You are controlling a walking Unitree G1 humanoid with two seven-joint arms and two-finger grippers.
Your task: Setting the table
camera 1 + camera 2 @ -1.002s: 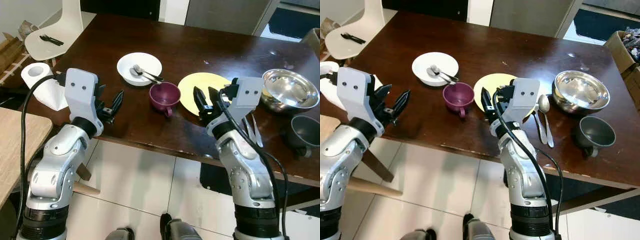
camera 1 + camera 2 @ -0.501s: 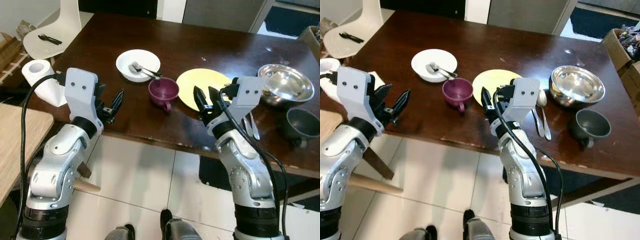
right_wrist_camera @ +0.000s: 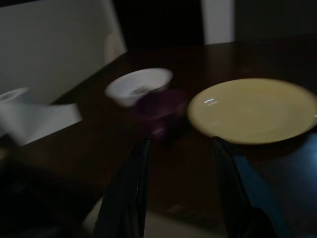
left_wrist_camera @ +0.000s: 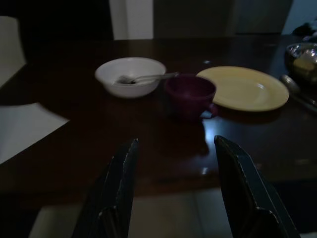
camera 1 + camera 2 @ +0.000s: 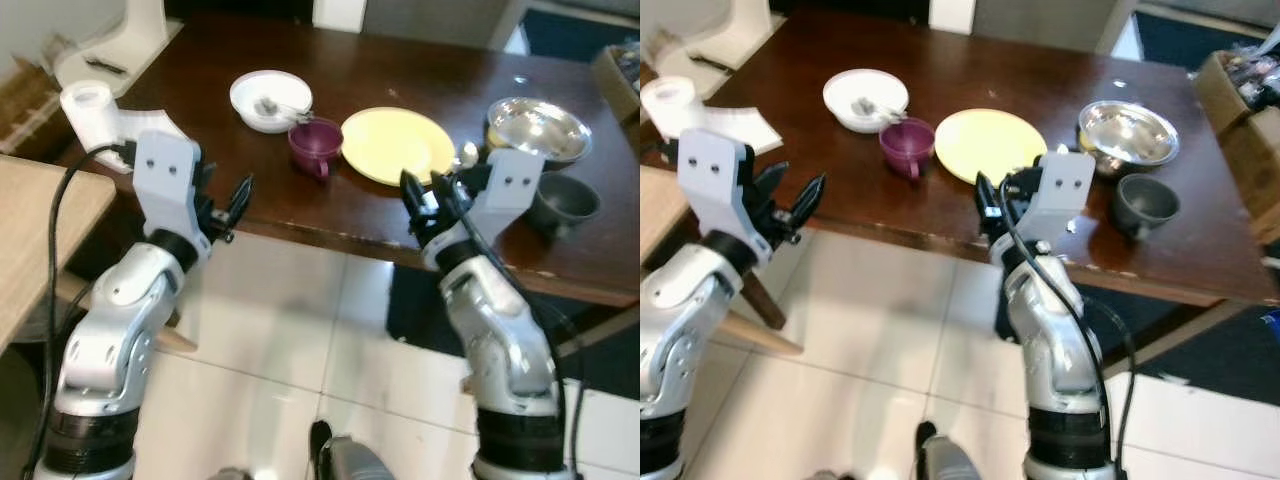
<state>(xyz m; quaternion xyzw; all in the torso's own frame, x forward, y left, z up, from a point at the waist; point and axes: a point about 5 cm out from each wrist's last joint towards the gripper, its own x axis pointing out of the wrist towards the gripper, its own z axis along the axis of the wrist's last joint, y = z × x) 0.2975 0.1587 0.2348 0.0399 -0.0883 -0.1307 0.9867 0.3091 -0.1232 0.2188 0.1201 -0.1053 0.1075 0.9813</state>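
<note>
On the dark wooden table (image 5: 200, 80) stand a white bowl (image 5: 270, 100) holding cutlery, a purple cup (image 5: 315, 146) and a yellow plate (image 5: 397, 146). To the right are a steel bowl (image 5: 537, 127), a grey cup (image 5: 565, 200) and a spoon (image 5: 468, 155). My left gripper (image 5: 225, 200) is open and empty, level with the table's near edge, left of the cup. My right gripper (image 5: 425, 195) is open and empty in front of the plate. The left wrist view faces the purple cup (image 4: 189, 94); the right wrist view faces the yellow plate (image 3: 255, 110).
A paper towel roll (image 5: 88, 100) and a white sheet (image 5: 140, 125) lie at the table's left end. A white chair (image 5: 110, 55) stands beyond it. A light wooden surface (image 5: 40, 240) is at my left. A cardboard box (image 5: 1240, 100) sits right of the table. Tiled floor (image 5: 300, 330) lies below.
The whole picture has shifted: the camera has drawn back from the table, so more floor shows. Both arms keep their pose with fingers still open.
</note>
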